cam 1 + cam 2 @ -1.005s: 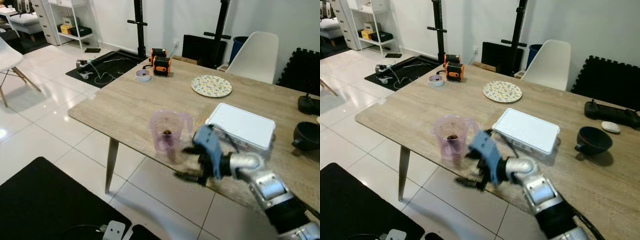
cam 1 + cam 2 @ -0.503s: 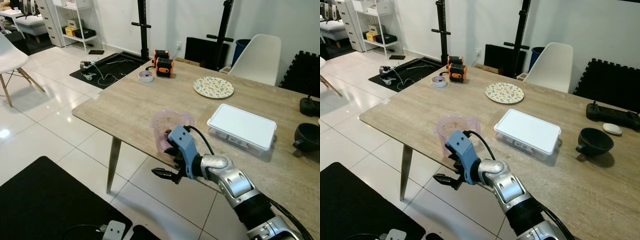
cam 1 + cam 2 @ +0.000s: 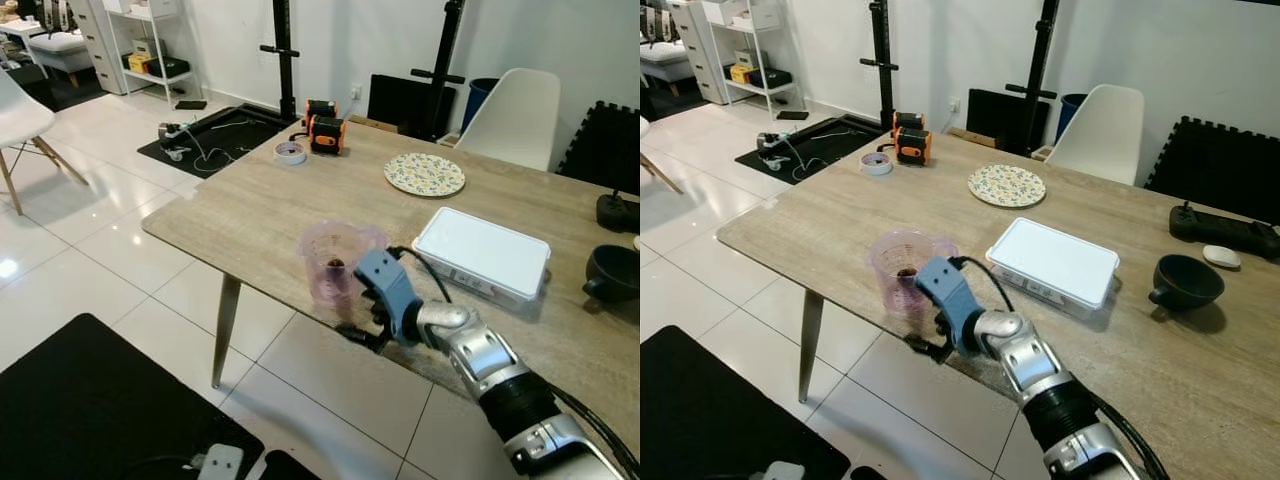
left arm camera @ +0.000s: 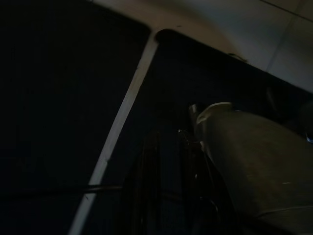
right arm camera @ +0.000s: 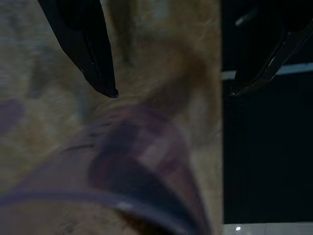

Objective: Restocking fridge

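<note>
Translucent purple measuring jug: upright near the front edge of the wooden bench, handle toward the white lidded container, a small dark item lying at its bottom. Judged light, stiff thin plastic with smooth, fairly slippery walls; liable to tip or slide off the near edge if pushed. Best taken across the body below the rim, or by the handle; wall likely to flex under a hard squeeze.

Right end effector: just beside the jug's lower front, at the bench edge, black fingers spread apart with the jug's blurred rim between and beyond them in the right wrist view; nothing pinched yet.

Further out on the bench: patterned plate, roll of tape, orange-and-black tool, dark bowl at the right border, cut off there. White chair behind the bench.

Hard to make out: identity of the dark item in the jug; exact contact between fingertips and jug wall. Left wrist view very dark, left end effector state cannot be told; only a pale strip and a grey rounded shape discernible
</note>
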You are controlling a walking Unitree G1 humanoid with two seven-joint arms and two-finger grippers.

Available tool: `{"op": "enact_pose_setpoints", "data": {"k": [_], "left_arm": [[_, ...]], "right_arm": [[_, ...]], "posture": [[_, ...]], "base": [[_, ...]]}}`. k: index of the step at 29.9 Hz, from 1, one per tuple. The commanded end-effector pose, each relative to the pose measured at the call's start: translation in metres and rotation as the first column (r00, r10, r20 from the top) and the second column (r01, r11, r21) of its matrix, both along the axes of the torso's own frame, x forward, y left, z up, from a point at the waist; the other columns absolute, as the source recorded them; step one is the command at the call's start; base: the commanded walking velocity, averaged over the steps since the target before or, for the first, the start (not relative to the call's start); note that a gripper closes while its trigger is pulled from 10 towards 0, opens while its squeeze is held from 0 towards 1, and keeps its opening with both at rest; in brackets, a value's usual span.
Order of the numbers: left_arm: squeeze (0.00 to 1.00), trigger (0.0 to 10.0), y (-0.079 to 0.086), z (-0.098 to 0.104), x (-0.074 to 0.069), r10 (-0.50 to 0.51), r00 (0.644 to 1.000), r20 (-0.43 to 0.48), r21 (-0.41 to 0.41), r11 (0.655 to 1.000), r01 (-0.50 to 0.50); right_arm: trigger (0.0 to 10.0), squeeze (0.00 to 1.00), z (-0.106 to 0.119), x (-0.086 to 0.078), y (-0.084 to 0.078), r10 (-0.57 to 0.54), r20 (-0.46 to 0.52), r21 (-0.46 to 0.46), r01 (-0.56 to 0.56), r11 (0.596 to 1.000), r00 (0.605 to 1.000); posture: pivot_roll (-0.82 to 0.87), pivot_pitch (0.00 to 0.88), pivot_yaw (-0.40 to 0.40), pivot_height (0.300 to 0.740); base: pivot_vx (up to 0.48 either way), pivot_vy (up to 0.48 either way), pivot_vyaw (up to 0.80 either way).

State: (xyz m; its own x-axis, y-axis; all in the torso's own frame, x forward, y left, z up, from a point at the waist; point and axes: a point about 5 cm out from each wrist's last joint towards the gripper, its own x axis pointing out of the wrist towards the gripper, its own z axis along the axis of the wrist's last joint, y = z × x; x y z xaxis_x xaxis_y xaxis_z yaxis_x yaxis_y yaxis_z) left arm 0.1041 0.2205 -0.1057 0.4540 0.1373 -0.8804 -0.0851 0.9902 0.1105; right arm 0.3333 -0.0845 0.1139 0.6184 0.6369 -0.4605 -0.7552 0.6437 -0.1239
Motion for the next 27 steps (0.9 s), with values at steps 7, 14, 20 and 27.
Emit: {"op": "enact_pose_setpoints", "data": {"k": [7, 14, 20, 27], "left_arm": [[0.00, 10.0, 0.118, 0.043, -0.011, 0.649, 0.695, 0.310, 0.012, 0.728, -0.685], [0.00, 10.0, 0.147, 0.085, 0.041, 0.624, 0.554, 0.551, -0.291, 0.766, -0.574], [0.00, 10.0, 0.129, 0.115, 0.092, 0.500, 0.522, 0.691, -0.479, 0.858, -0.188], [0.00, 10.0, 0.076, 0.147, 0.120, 0.215, 0.538, 0.815, -0.497, 0.737, 0.458]], "right_arm": [[10.0, 0.78, 0.002, 0.010, -0.008, -0.055, 0.035, -0.005, 0.055, 0.998, 0.998], [10.0, 0.74, -0.001, 0.012, -0.006, -0.055, 0.033, -0.005, 0.055, 0.998, 0.998], [10.0, 0.73, -0.001, 0.012, -0.004, -0.050, 0.032, -0.001, 0.051, 0.999, 0.998], [10.0, 0.71, -0.002, 0.013, -0.004, -0.052, 0.033, -0.006, 0.052, 0.999, 0.998]], "posture": [[-0.01, 0.019, -0.051, 0.740], [0.00, 0.012, -0.051, 0.740], [0.00, 0.014, -0.052, 0.740], [0.00, 0.018, -0.055, 0.740]], "base": [[0.000, 0.000, 0.00], [0.000, 0.000, 0.00], [0.000, 0.000, 0.00], [0.000, 0.000, 0.00]]}}
